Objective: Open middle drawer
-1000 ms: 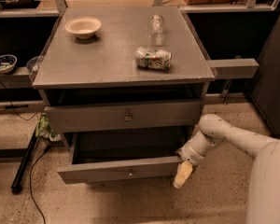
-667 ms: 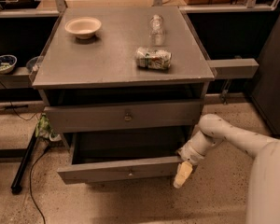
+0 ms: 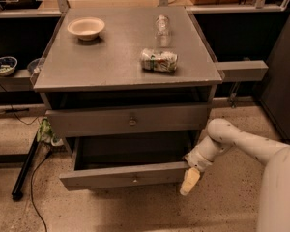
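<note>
- Middle drawer [image 3: 121, 176] sits low in the grey cabinet [image 3: 111, 69]. It stands pulled out toward the near side, with its dark inside showing behind the flat front.
- Its small round knob [image 3: 135, 180] is at the centre of the front, well left of the gripper.
- Upper drawer [image 3: 87, 123] sits right above it and is far less out. Lowest drawer not seen, hidden under the open one.
- Gripper [image 3: 190, 179] is at the right end of the middle drawer's front, touching or just beside that corner and pointing down toward the floor.
- Whether the gripper is wide, narrow or holding the front edge cannot be told from this view.
- Arm [image 3: 246, 144] comes in from the right and near side, with the wrist bent in toward the cabinet.
- Key relation: the drawer front's long axis runs left to right, and nearly all of it lies left of the gripper. The slide axis runs far to near, square to the front.
- Only one arm, so there is no choice of side. It works the right corner, not the knob.
- Judgement: the drawer looks largely open already. Any more travel calls for a straight pull toward the near side.
- Risk, as a guess: pulling at one end and off centre could skew the drawer and jam it on its runners.
- Bowl [image 3: 86, 28], bottle [image 3: 161, 25] and lying can [image 3: 158, 61] are on the cabinet top, well apart from the gripper and not in its way.
</note>
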Controlling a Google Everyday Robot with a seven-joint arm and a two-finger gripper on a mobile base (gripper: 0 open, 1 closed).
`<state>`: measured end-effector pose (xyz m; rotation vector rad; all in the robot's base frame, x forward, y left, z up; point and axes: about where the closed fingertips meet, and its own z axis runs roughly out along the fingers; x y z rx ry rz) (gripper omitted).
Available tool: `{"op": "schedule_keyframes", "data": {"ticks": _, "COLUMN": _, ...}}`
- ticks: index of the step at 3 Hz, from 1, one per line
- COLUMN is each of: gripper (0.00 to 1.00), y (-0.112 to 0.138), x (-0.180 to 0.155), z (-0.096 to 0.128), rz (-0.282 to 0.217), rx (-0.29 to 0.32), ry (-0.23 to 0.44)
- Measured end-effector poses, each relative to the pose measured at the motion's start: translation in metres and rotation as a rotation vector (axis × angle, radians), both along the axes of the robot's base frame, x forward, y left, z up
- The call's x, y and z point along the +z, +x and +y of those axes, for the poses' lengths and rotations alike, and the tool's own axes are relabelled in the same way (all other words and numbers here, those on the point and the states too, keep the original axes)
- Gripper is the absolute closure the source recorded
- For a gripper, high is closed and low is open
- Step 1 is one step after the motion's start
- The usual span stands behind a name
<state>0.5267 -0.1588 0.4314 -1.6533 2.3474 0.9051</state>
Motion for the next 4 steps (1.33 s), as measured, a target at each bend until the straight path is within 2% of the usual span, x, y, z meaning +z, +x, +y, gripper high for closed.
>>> {"op": "schedule_keyframes", "data": {"ticks": 4, "gripper": 0.0, "y": -0.0017, "x": 0.0016, "z": 0.0016, "rz": 0.008, "rx": 0.01, "ry": 0.009}}
